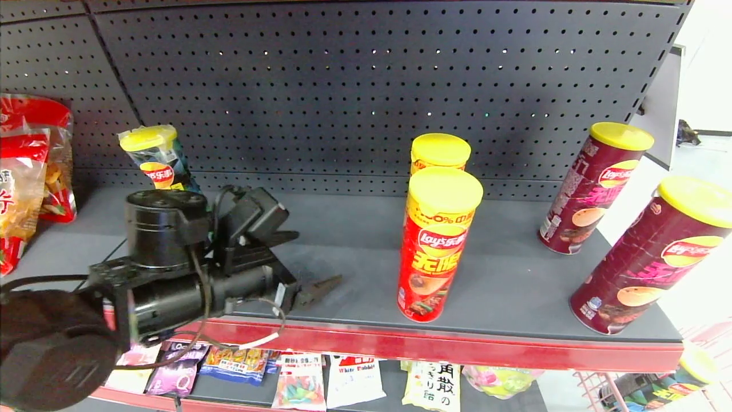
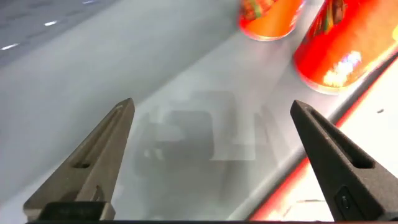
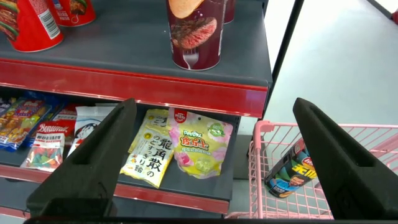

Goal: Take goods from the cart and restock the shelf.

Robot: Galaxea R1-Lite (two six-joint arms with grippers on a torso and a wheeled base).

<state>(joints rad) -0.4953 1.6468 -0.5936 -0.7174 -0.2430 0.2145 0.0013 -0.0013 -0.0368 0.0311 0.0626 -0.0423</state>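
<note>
Left claw [image 2: 212, 106]: wide, empty, low over the shelf [image 1: 354, 240] near its front edge, left of the red can [image 1: 437, 246].
Right claw [image 3: 214, 102]: wide, empty, above the cart [image 3: 323, 127], probably readying a pick.
Goods: a can [image 3: 292, 174] lies tilted in the cart's corner, not yet shelved.

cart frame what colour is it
Pink; the cart shows best in the right wrist view.

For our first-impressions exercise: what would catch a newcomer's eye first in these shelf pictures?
A red chip can with a yellow lid stands mid-front on the shelf. Two maroon chip cans stand at its right end. The left gripper, open, hovers over it, left of that can.
</note>
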